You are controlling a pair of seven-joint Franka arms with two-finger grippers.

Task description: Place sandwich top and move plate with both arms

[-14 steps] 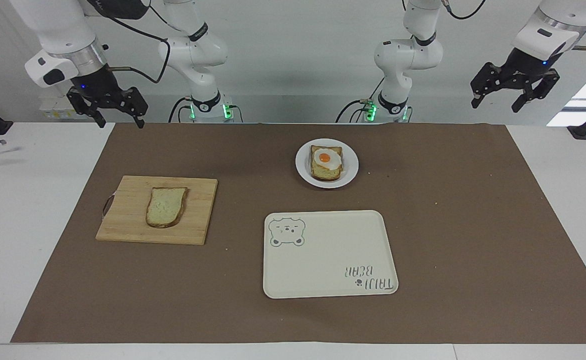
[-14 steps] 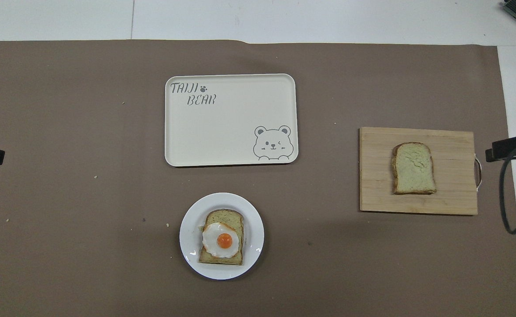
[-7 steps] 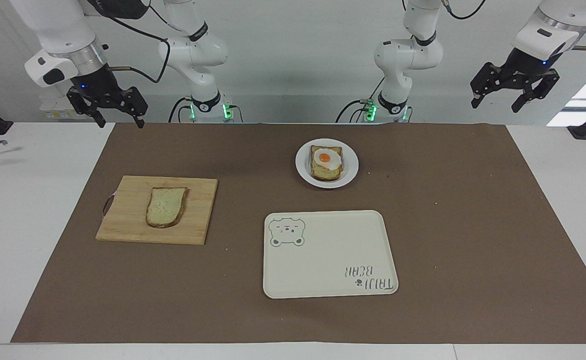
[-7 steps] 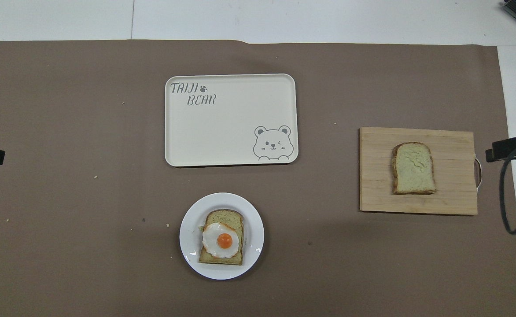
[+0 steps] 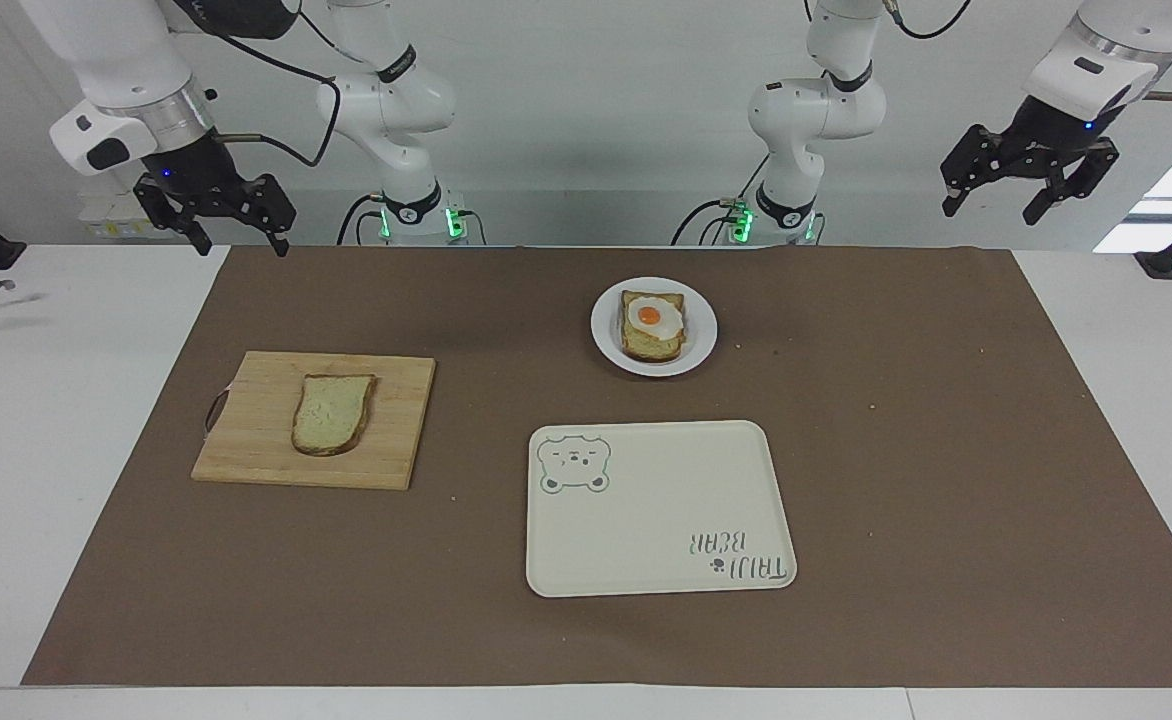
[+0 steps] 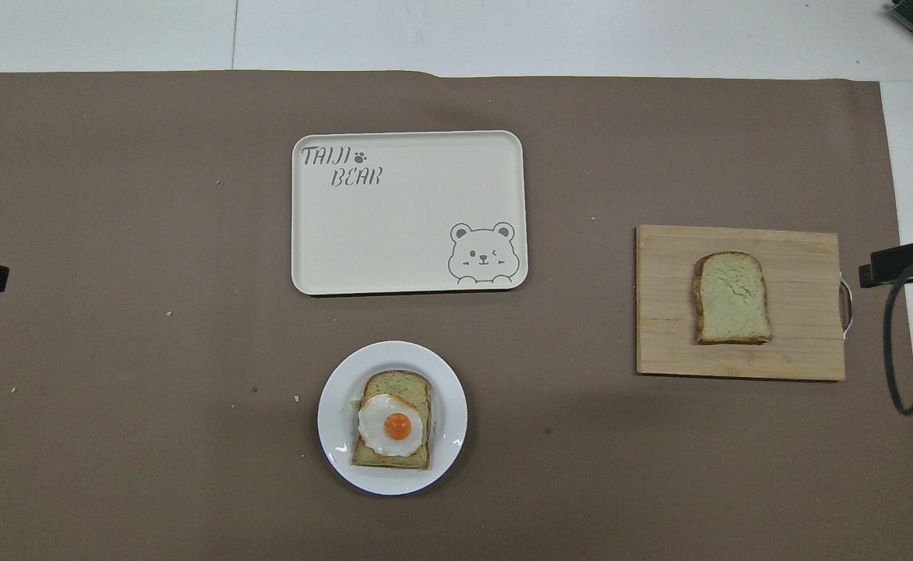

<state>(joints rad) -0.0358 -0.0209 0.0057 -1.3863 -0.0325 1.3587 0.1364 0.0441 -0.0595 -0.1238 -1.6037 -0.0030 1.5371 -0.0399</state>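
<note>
Facing view: both end effectors, right (image 5: 236,232) and left (image 5: 1028,192), hang wide and empty at the table's ends, so the right should descend squarely over the bread (image 5: 333,412) on the board (image 5: 401,420) (toward its end), pinching the crusts lightly before crossing to the plate (image 5: 702,330).

One high camera faces the robots, their bases at twelve o'clock; another looks steeply down from their end. Both share the brown paper table mat (image 5: 906,450) (image 6: 153,234).
</note>
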